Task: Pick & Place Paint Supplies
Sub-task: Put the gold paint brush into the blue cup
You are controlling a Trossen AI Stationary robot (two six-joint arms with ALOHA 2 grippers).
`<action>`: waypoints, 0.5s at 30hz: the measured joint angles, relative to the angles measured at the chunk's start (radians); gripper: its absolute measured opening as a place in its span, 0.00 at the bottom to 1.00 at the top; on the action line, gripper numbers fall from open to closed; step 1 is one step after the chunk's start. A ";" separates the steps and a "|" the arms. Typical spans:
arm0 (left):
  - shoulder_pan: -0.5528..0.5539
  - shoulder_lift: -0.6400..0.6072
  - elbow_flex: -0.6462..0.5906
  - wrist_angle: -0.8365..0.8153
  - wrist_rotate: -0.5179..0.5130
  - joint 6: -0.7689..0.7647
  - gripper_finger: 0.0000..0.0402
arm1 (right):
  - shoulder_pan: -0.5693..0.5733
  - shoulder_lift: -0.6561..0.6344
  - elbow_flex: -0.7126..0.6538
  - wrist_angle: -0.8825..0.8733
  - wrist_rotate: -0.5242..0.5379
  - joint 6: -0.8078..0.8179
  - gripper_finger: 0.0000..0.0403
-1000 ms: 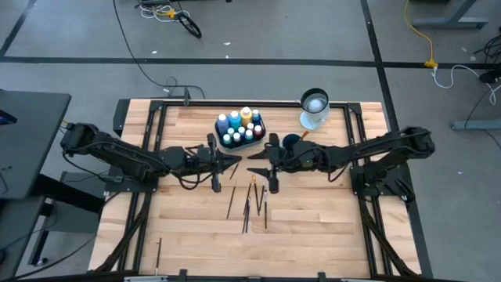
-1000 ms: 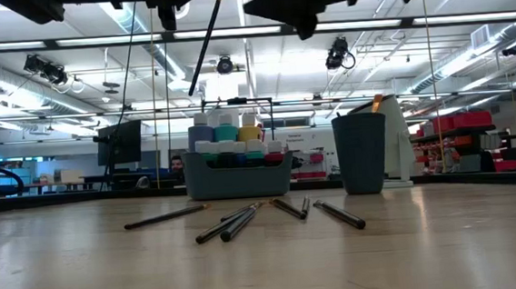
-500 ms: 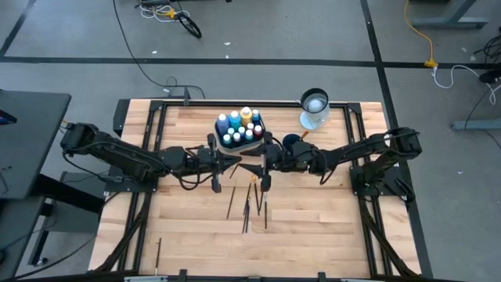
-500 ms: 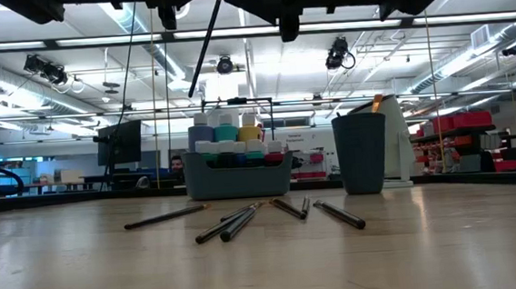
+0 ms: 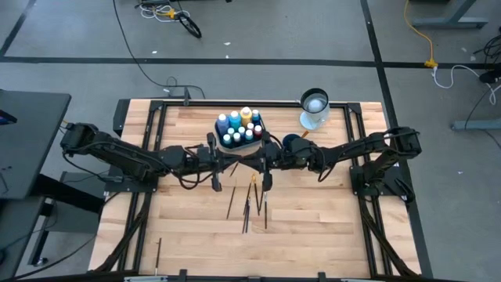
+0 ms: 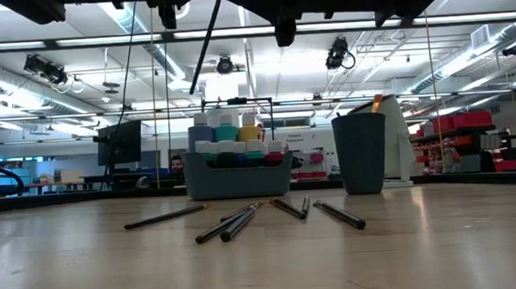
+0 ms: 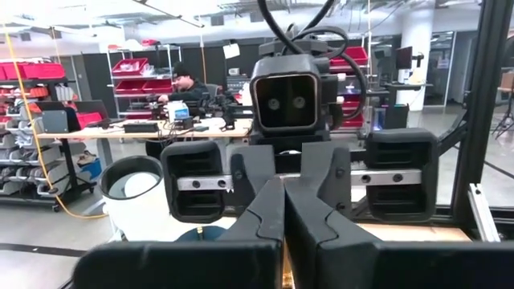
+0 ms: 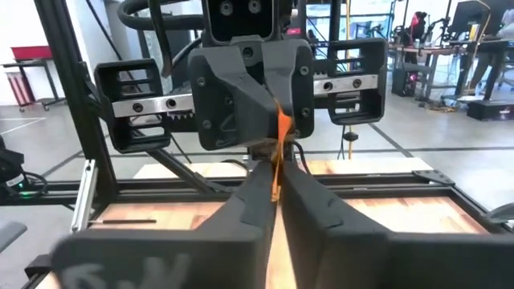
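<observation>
A thin dark-handled brush point(image 6: 204, 46) hangs slanted, high above the table's middle. My left gripper point(image 5: 236, 163) and my right gripper point(image 5: 250, 161) meet there tip to tip, both shut on it. Its orange part point(image 8: 278, 152) shows in the right wrist view. Several more brushes point(image 5: 254, 200) lie flat on the wood below the grippers. The paint bottles point(image 5: 241, 125) stand in the dark blue tray point(image 6: 239, 173) at the far middle. The dark blue cup point(image 5: 291, 142) stands to the tray's right. My left gripper pinches the brush between its two fingers at the orange part point(image 8: 282, 120) near the upper end. The fingers lie level, coming from the table's left, across the brush. The dark handle point(image 6: 195, 83) hangs slanted below, clear of the table. My right gripper pinches the same orange part point(image 8: 275, 186) between its two fingers, right beside the left gripper's fingertips. Its fingers lie level, coming from the table's right, across the brush.
A white round container point(image 5: 314, 110) stands at the far right, beyond the cup. One lone brush point(image 5: 159, 252) lies near the near left corner. Black frame rails point(image 5: 141, 196) run along both sides of the table. A person point(image 7: 186, 80) sits in the room beyond.
My right gripper has moved toward the table's left until its fingertips meet the left gripper's. It has gone from open to shut, closing on the brush. The left gripper and the brush have kept still.
</observation>
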 joint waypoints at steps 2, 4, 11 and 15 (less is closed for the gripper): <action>0.000 0.000 0.000 0.006 0.000 0.000 0.00 | 0.000 0.000 0.000 0.011 -0.002 -0.001 0.03; 0.000 0.000 0.001 0.009 0.000 0.000 0.01 | 0.000 0.000 0.000 0.013 -0.001 -0.011 0.02; 0.000 0.000 0.001 0.008 -0.001 0.018 0.01 | 0.000 0.000 0.000 0.016 0.000 -0.031 0.02; 0.000 -0.001 0.001 0.013 0.000 0.018 0.01 | 0.000 0.000 0.000 0.020 0.002 -0.057 0.04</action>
